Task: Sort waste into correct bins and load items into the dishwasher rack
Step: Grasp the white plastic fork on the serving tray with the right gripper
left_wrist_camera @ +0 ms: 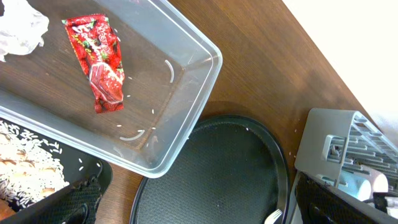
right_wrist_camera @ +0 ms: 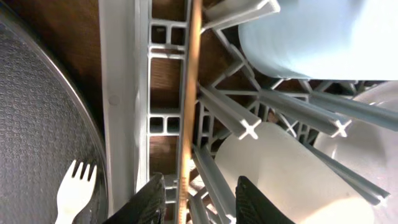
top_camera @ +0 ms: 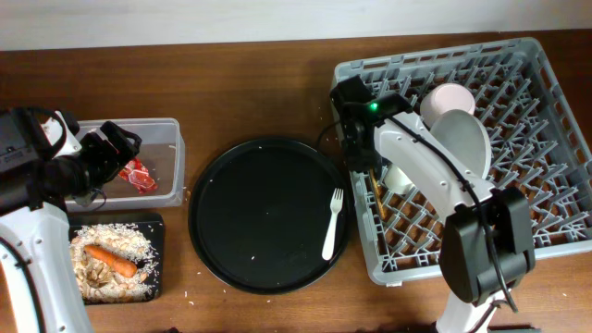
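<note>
One item is left outside the dishwasher rack (top_camera: 546, 129): the white fork (top_camera: 331, 225), lying on the right side of the round black tray (top_camera: 259, 213), just left of the rack's left wall. Inside the rack stand the pale plate (top_camera: 462, 139), the pinkish bowl (top_camera: 449, 97) at its far side, the white cup (top_camera: 398, 178) and the light blue cup (right_wrist_camera: 311, 31). The thin wooden stick (right_wrist_camera: 186, 106) lies along the pegs by that left wall.

The right gripper (right_wrist_camera: 208, 199) hangs over the stick with its jaws parted far wider than the wood. It pinches nothing, so I judge the stick delivered.

The waste looks sorted. The red wrapper (top_camera: 137, 174) and the crumpled tissue (left_wrist_camera: 22, 25) lie in the clear tub (top_camera: 176, 157) at far left. The carrot (top_camera: 111, 261) rests on the rice scraps (top_camera: 116, 239) in the flat black tray (top_camera: 159, 250), near left. The left gripper (top_camera: 116, 148) hovers over the tub, spread wide and empty.

By my reckoning only the fork remains, plus perhaps a few pale specks on the wood beside the flat tray.

Everything sits on a brown wooden table (top_camera: 250, 102), with a pale strip of wall (top_camera: 185, 18) along its far edge.
</note>
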You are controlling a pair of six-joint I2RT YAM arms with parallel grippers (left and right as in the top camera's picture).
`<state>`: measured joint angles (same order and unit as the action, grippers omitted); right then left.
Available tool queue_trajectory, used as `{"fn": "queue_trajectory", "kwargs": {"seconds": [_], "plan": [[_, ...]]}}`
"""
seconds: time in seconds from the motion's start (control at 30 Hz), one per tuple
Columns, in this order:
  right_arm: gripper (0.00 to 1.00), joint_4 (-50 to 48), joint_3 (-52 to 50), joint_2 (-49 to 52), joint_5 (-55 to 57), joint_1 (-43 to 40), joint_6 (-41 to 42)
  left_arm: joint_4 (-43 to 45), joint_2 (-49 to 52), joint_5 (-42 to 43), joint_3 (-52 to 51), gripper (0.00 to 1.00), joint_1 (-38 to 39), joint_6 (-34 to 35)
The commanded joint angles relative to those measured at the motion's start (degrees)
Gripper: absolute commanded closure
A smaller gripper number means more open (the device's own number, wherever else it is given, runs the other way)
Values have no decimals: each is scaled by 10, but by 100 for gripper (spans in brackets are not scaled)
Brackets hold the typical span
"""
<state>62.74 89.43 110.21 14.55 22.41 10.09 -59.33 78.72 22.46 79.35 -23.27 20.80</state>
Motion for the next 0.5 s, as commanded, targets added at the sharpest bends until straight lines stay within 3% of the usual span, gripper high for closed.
{"fn": "queue_trajectory", "kwargs": {"seconds": [0.0,0.17,0.23,0.27,0.43,0.47], "plan": [[71,83,105,-25,0,0,14,1,-9,2,8,1,-2,5],[72,166,179,-38,-211,0,16,1,-10,2,8,1,-2,5],[93,170,163,-37,-284,5,80,1,-10,2,8,1,-2,5],[96,169,155,-37,-283,10,107,1,-10,2,8,1,-2,5],[96,104,70,-37,-242,73,210,1,-10,2,8,1,-2,5],[88,88,53,-37,-244,85,250,1,-10,2,8,1,-2,5]]}}
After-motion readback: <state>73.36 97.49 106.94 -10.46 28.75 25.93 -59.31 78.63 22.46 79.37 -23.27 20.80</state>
